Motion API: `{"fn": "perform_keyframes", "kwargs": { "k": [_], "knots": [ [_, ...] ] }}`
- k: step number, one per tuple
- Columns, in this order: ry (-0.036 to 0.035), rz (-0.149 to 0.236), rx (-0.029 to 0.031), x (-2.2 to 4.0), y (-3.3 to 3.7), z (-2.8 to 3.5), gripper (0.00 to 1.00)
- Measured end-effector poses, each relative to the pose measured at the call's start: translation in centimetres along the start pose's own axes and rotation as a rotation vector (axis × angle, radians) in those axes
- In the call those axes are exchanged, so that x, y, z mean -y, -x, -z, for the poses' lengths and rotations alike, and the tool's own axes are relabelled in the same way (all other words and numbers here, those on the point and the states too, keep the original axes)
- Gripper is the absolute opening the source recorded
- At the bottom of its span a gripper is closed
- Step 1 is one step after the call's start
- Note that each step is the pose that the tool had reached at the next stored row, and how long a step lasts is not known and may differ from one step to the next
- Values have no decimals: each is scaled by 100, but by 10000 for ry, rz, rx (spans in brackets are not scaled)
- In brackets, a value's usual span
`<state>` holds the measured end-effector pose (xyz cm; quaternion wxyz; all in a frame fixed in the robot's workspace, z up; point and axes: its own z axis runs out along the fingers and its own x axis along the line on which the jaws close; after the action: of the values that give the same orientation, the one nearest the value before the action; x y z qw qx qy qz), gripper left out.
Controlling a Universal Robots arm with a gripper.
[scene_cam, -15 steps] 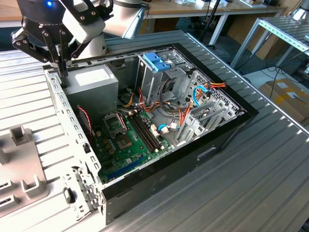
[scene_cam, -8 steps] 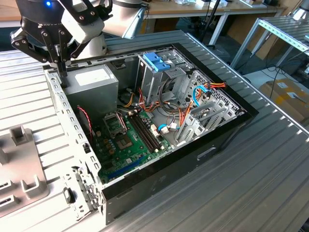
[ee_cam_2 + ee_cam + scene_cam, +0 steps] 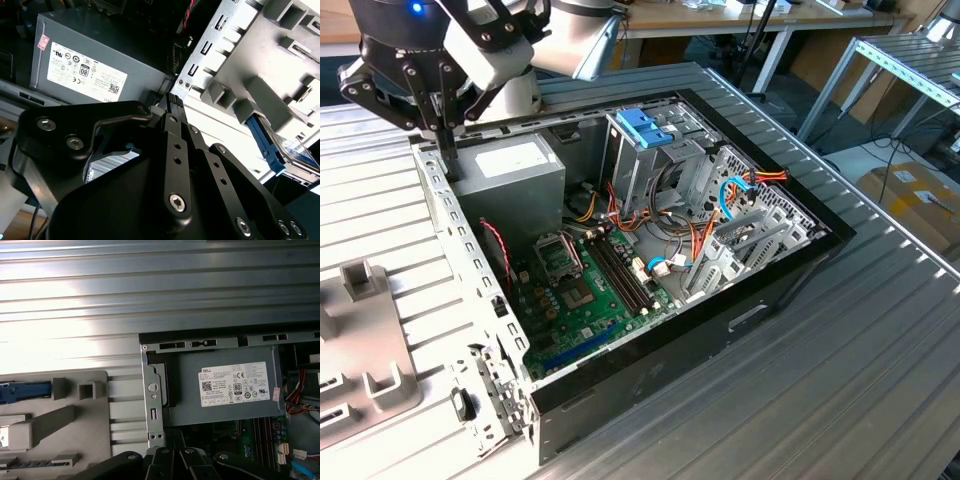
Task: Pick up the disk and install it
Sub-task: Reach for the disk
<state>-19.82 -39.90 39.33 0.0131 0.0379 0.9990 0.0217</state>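
Looking at the exterior view first, I see the gripper hanging over the rear corner of the open computer case. Its fingers are pressed together with nothing between them, and the tips are just beside the grey power supply. The motherboard and the drive cage with its blue top sit further inside. A grey fixture lies on the ribbed table at the exterior view's left, outside the case.

In the second wrist view the fingertips meet, empty, next to the power supply's corner. The disk lies on the fixture, blue rail showing, well apart from the gripper.

In the first wrist view I see the disk's blue rail at the fixture's far edge, with the power supply label facing the camera.
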Motion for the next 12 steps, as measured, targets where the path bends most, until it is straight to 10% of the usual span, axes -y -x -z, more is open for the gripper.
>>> {"fn": "perform_keyframes", "kwargs": {
  "k": [12],
  "knots": [
    [0, 0, 0, 19, -251, 7, 11]
  ]
}}
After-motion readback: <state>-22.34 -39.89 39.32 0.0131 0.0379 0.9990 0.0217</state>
